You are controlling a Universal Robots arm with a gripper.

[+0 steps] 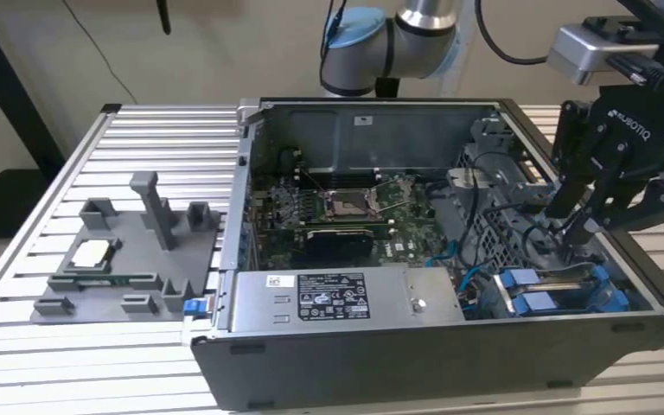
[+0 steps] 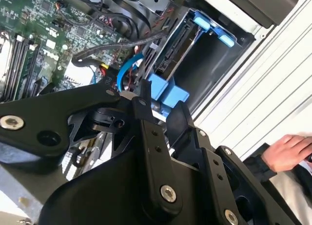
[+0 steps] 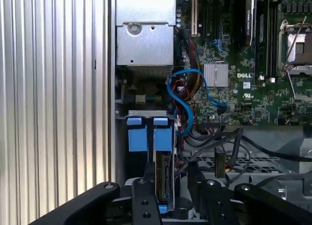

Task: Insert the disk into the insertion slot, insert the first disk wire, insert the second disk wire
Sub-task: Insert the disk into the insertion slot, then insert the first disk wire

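While the gripper (image 1: 565, 226) hangs fingers-down inside the open PC case (image 1: 424, 363), it sits over the insertion slot (image 1: 505, 285) in the case's near corner on the exterior view's right. The disk (image 3: 164, 174) stands on edge in that bay, its blue carrier tabs (image 3: 150, 136) poking out toward the case wall. In the first wrist view the gripper (image 3: 170, 170) is above the drive's end: fingers spread, neither one touching the disk (so not pinching it). In the second wrist view the gripper (image 2: 161, 104) shows the same spread stance, with a blue tab (image 2: 168, 91) just past the tips. A blue data cable (image 3: 183, 101) loops between the bay and the motherboard (image 1: 344, 207); can't tell whether its end is plugged into the drive. Black cables (image 3: 219, 142) lie beside the far finger. The labelled power supply (image 1: 332, 294) sits along the case's near edge, next to the bay. The grey fixture tray (image 1: 124, 259) is on the slatted table (image 1: 136, 138) near its edge on the exterior view's left, well apart from the gripper. A person's hand (image 2: 290, 152) rests on the table beyond the case wall.
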